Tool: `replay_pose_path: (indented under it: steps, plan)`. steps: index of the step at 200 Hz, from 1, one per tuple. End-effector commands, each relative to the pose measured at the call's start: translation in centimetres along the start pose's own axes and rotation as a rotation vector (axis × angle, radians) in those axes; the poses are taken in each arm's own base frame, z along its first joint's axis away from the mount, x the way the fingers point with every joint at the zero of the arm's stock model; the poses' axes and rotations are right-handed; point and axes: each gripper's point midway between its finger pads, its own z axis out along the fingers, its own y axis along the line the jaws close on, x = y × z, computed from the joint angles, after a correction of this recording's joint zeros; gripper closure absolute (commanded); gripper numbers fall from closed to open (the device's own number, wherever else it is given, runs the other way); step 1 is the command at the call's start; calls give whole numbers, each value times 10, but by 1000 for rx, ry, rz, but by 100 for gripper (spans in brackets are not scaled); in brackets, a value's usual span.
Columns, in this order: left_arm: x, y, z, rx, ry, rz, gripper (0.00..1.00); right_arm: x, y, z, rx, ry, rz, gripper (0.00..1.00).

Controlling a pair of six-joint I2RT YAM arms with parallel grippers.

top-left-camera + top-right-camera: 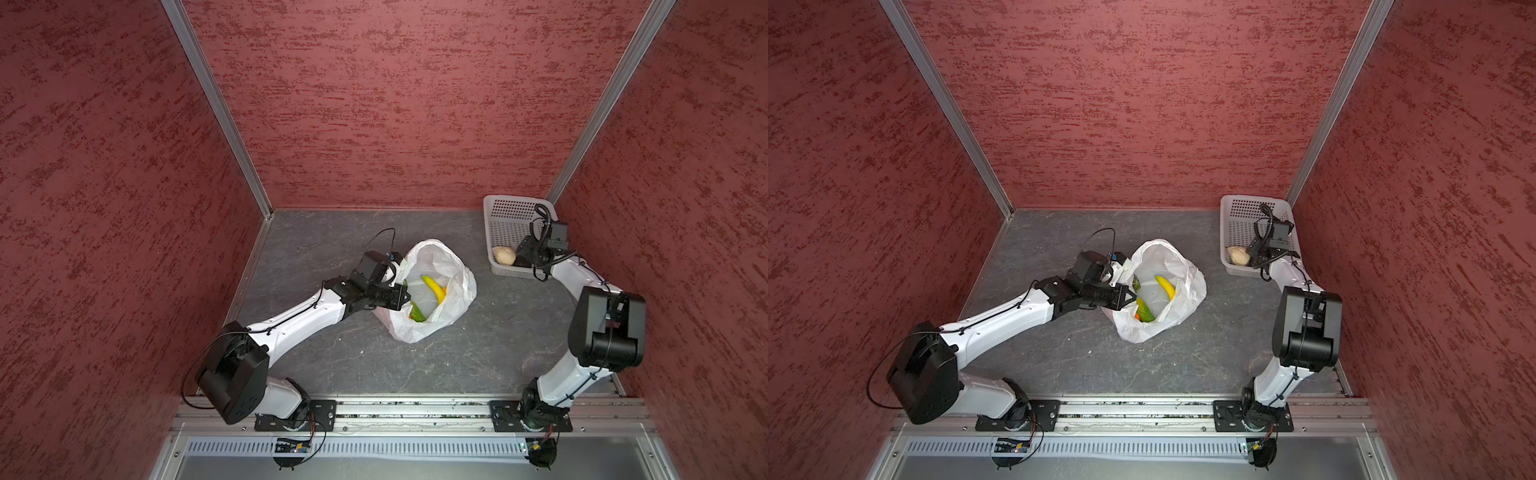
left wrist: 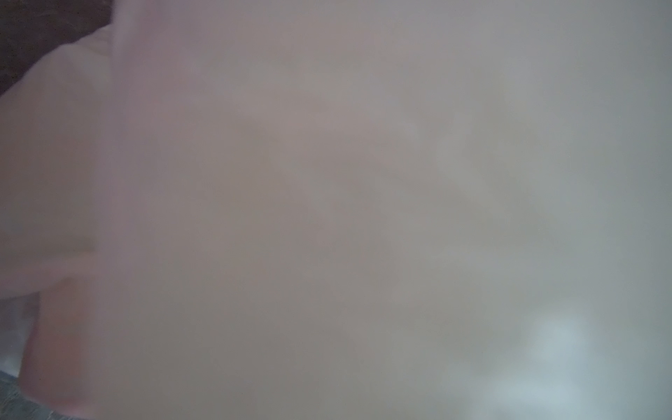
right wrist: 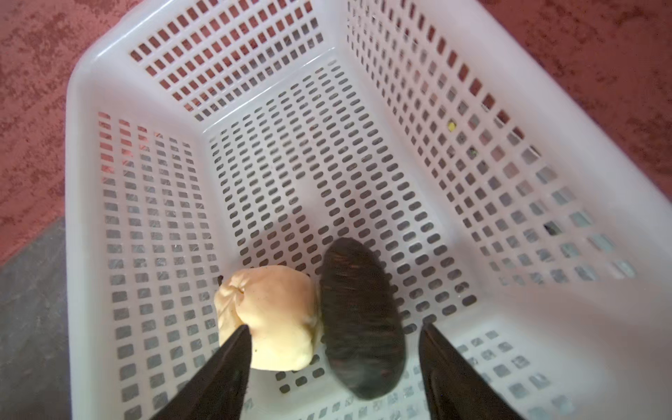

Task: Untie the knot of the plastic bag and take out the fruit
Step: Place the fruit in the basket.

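The plastic bag [image 1: 449, 266] [image 1: 1179, 266] lies mid-table with its mouth spread open; no knot shows. Inside it I see a yellow banana [image 1: 432, 286] [image 1: 1166, 284], a green mango [image 1: 417, 311], a bumpy green fruit [image 1: 1136, 283] and a bit of orange [image 1: 1137, 316]. My left gripper [image 1: 404, 291] [image 1: 1131, 296] is shut on the bag's left rim; white plastic fills the left wrist view. My right gripper [image 3: 334, 329] [image 1: 521, 255] hangs open over the basket. Below it lie a pale beige fruit [image 3: 272, 312] [image 1: 503, 254] and a blurred dark oval fruit [image 3: 360, 320], touching neither finger.
The white perforated basket [image 1: 511, 212] [image 1: 1246, 212] [image 3: 254, 72] stands in the back right corner against the red walls. Red walls close in the table on three sides. The arm bases sit on a metal rail [image 1: 415, 409] at the front edge.
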Motion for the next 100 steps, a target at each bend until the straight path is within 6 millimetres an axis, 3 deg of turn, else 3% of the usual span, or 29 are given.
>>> replay_pose_path:
  steps: [1,20,53,76,80,100]
  plan:
    - [-3,-4,-5,1,-19,12,100,-23,12,-19,-39,-60,-1,17]
    - [-3,-4,-5,1,-20,15,100,-19,18,-27,-74,-36,-5,2]
    - [-4,-4,-6,2,-24,17,100,5,45,-54,-194,37,-69,1]
    - [-4,-5,-6,3,-27,19,100,27,76,-84,-326,79,-135,1]
    - [-4,-5,-6,4,-26,20,100,26,84,-99,-360,62,-149,1]
    - [-6,-7,-7,6,-30,23,100,42,115,-135,-439,83,-213,1]
